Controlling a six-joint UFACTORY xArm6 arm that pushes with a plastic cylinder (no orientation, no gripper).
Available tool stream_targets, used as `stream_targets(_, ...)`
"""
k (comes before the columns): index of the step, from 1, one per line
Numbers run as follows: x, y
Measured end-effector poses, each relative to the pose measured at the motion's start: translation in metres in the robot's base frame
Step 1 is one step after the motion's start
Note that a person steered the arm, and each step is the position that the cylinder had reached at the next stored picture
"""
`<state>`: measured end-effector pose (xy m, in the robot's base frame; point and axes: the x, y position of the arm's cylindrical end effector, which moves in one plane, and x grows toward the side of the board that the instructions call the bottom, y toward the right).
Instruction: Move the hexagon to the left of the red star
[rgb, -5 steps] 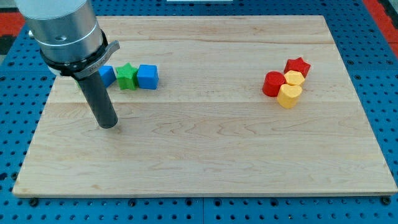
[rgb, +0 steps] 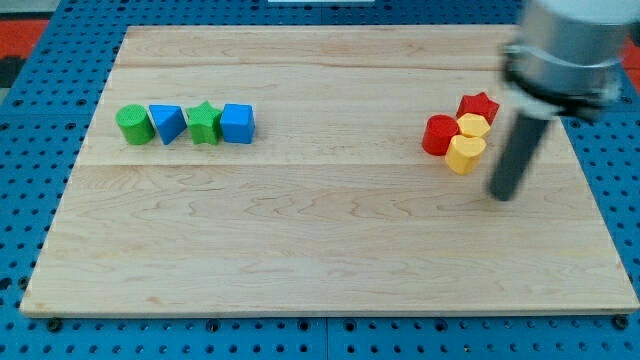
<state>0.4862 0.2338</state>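
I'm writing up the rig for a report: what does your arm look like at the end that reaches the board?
A wide silver-grey metal cylinder, blurred here, with a dark band at its base. From it hangs a straight dark grey rod, ending in my tip. No jaws, cables or markings show.

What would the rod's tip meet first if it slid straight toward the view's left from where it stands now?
Probably nothing: my tip sits lower in the view than the yellow heart, so a straight slide leftward seems to pass just below that cluster. The margin is slim, and depth is hard to judge.
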Motion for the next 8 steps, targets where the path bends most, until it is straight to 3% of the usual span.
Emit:
stream_targets(2,-0.048,-0.052)
stream_targets(5,-0.098,-0.077)
stream_targets(6,-0.111,-0.117)
stream_targets(7,-0.097,-0.104)
stream_targets(8,-0.118,-0.121)
